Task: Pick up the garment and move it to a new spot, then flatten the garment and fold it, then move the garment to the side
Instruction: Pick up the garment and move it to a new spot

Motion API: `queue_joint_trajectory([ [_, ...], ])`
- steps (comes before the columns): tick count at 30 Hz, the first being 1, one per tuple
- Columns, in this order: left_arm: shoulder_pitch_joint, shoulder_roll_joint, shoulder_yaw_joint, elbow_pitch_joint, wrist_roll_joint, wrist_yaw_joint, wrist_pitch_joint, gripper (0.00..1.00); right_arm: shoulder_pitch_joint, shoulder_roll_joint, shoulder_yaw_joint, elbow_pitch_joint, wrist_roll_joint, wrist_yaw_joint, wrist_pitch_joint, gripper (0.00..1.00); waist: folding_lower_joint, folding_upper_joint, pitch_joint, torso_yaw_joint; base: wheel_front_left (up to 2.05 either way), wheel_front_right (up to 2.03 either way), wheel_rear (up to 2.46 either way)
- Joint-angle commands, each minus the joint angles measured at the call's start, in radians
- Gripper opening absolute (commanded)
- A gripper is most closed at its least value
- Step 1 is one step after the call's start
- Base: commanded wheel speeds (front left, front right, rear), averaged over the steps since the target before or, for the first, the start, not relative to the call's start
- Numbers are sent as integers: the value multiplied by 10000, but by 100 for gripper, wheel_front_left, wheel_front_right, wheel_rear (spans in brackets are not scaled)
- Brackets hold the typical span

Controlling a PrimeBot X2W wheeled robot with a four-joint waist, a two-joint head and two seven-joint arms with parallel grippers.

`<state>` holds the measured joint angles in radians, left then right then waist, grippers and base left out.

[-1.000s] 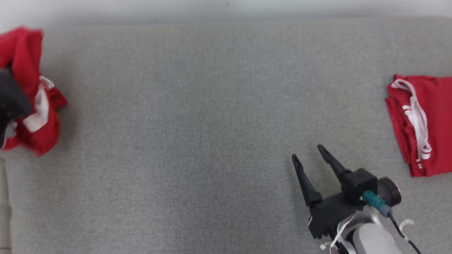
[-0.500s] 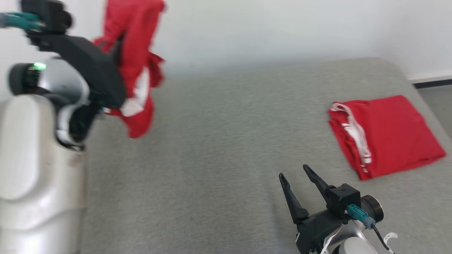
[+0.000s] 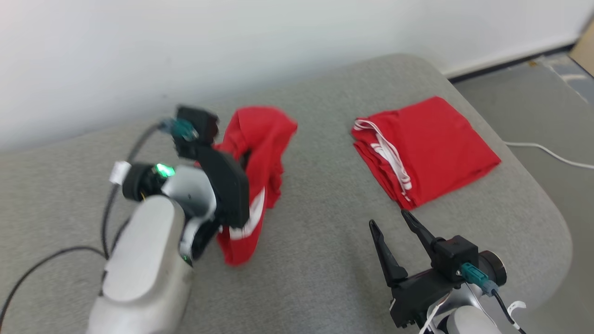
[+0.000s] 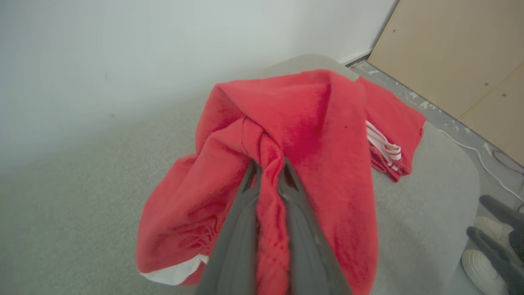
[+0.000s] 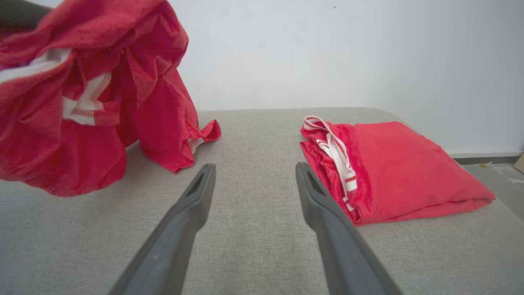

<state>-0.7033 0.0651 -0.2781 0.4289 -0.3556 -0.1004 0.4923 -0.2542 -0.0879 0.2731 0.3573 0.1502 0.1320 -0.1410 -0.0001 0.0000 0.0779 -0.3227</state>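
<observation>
- Left wrist view showed the left gripper pressed together on a bunched ridge of the red garment, with cloth draping off both sides of its jaws.
- Head view placed that garment over the middle of the grey cushion, toward its far edge. It hung in a crumpled bundle from the left gripper. Whether its lowest folds touched the cushion could not be told.
- Right gripper was spread wide and empty near the cushion's near edge. It was well apart from the hanging garment, which lay to its left and farther off.
- A second, folded red garment rested flat by the cushion's far right corner, just beyond the right gripper.
- Judged by its drape, the held garment was light, soft and limp, with no shape of its own. It would likely slump wherever it was released and need spreading.
- Best holds looked to be along the white trim at hems or corners, one per gripper, so it could be pulled flat.
</observation>
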Motion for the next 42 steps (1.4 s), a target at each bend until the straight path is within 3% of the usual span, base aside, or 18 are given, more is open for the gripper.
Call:
queue_joint_trajectory([
  [1,201,25,-27,159,87,5,-80,0,-128,61,29,-43,107,-29,-34,100,1,0,551,-547,0,0,0],
  [4,394,177,-343,879,514,132,-380,0,-151,113,29,-41,110,-29,-101,100,1,0,713,-671,0,0,0],
  [5,455,194,-447,1055,623,157,-576,25,-137,127,-11,-48,116,-29,-98,100,1,0,750,-673,0,0,0],
  [6,549,176,-474,1276,694,243,-769,100,-111,135,-69,-46,120,-29,-110,100,1,0,760,-653,0,0,0],
  [13,841,68,-318,1785,660,726,-2650,100,25,68,-611,3,17,-29,-175,100,1,0,529,135,0,0,0],
  [26,2624,136,781,711,15,1372,-6857,100,742,1,-1302,-118,-51,-29,117,100,1,0,-763,1893,0,0,0],
  [31,3614,314,1218,147,-126,1542,-7421,100,984,-33,-1573,-198,-112,-29,217,100,1,0,-1103,2329,0,0,0],
  [42,5671,719,2117,-1399,403,1784,-7567,100,1334,-134,-1736,-240,-126,-29,309,100,1,0,-1550,2735,0,0,0],
])
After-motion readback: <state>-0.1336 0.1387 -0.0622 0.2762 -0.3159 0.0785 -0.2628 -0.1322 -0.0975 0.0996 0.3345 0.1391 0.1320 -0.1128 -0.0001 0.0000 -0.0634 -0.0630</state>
